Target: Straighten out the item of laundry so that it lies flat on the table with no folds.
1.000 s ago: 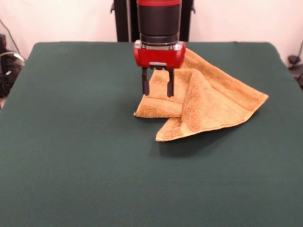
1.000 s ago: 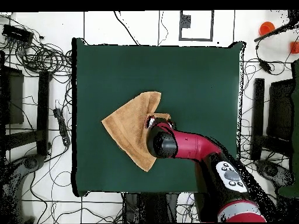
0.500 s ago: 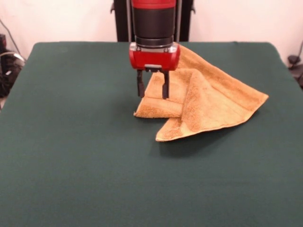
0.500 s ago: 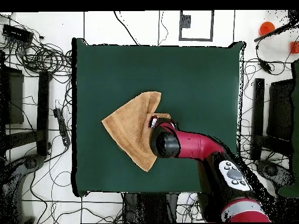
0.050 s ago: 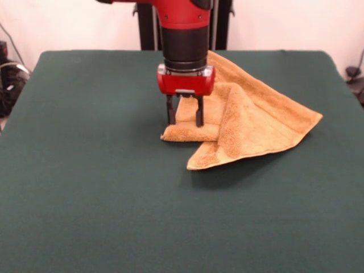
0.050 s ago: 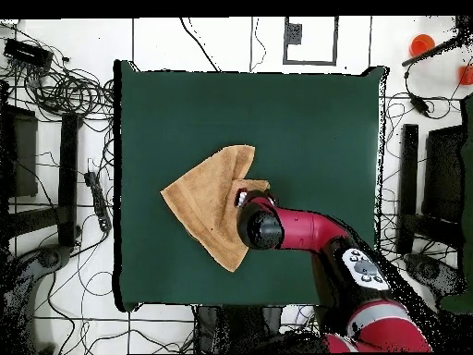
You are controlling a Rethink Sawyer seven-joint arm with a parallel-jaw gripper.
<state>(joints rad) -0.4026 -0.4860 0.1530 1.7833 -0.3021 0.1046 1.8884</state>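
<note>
The item of laundry [image 5: 256, 116] is a golden-tan towel lying folded over itself on the green table [image 5: 85, 170], with a raised ridge down its middle and a doubled corner at its left. My gripper [image 5: 185, 120] points straight down over that doubled corner. It is open, one finger [image 5: 170, 114] at the towel's left edge and the other on the cloth, tips down at the fabric. In the overhead view the towel [image 6: 205, 208] forms a triangle left of centre on the table [image 6: 314, 120], and the arm covers most of the gripper [image 6: 243, 198].
Wide green surface surrounds the towel on every side. Off the table, cables [image 6: 65, 92] and dark equipment [image 6: 28, 157] line the floor, and an orange object [image 6: 422, 43] sits at the overhead view's top right.
The gripper has come down from just above the towel until its fingertips reach the doubled corner, staying open. The towel has kept its shape and place.
</note>
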